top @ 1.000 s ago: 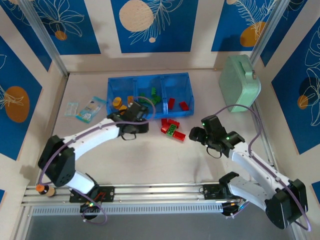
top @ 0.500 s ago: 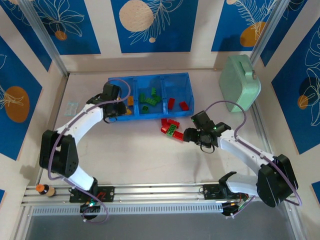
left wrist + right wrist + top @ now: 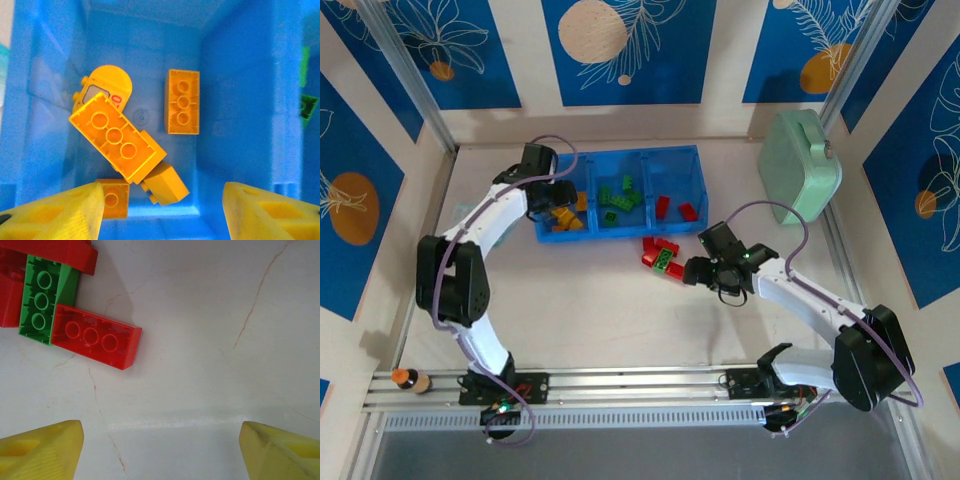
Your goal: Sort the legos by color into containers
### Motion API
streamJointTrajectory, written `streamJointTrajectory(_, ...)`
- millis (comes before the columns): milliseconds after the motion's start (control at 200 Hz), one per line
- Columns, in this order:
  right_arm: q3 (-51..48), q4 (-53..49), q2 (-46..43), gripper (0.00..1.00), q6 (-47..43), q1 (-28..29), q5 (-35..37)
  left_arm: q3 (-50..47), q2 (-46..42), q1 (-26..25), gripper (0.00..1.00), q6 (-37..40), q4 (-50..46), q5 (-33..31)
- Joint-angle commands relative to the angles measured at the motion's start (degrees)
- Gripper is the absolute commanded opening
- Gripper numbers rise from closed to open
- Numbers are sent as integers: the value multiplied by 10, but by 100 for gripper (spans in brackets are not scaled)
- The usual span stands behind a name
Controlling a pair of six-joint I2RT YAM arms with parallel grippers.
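Pale, hairline-veined tabletop (image 3: pixel 620 330) inside blue-and-cream patterned walls (image 3: pixel 630 50). Just in front of the blue tray (image 3: pixel 620 155), a loose red lego (image 3: pixel 95 342) lay studs down, its long axis slanted to the tray's front wall. The right gripper (image 3: pixel 160 445) gaped empty near it. The left gripper (image 3: pixel 162 210) gaped empty above orange legos (image 3: pixel 117 137) in the tray's left compartment.

We see red legos (image 3: pixel 55 252) cut off at the right wrist view's top-left corner, and green legos (image 3: pixel 309 107) sliced by the left wrist view's right edge.

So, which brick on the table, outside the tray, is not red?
The green brick: it lies between red bricks, and every other brick in that pile is red.
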Motion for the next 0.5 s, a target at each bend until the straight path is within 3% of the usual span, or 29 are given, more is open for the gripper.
streamJointTrajectory(0, 26, -10, 23, 82, -6, 3, 2, -20, -62, -7, 64, 13, 5, 17)
streamJointTrajectory(495, 144, 11, 240, 79, -62, -11, -14, -290, -302, -61, 64, -31, 46, 19)
